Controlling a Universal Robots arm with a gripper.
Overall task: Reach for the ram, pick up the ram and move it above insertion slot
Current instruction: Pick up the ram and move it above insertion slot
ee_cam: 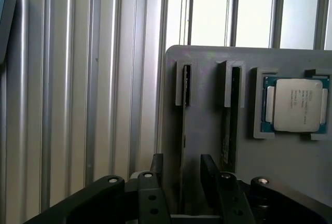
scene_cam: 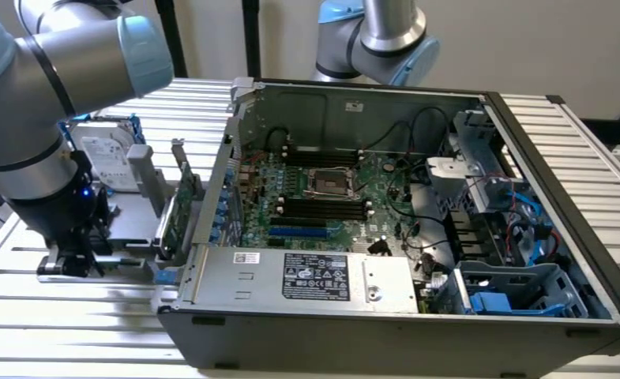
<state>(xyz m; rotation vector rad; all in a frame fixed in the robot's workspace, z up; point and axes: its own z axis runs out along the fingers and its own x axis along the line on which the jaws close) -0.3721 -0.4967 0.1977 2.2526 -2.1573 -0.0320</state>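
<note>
We see an open computer case [scene_cam: 394, 347] lying on the slatted counter [scene_cam: 57, 324], its motherboard [scene_cam: 331, 189] exposed behind a silver power supply [scene_cam: 310, 276]. Outside it, a gray holder [ee_cam: 207, 89] carries a square processor chip [ee_cam: 298, 105], and a hard drive [scene_cam: 107, 154] sits nearby.

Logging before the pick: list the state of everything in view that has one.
ram: on edge in the grey holder slot, ungripped
gripper: open, straddling the ram
processor: flat in a grey holder pocket
computer case: side open, motherboard exposed
</note>
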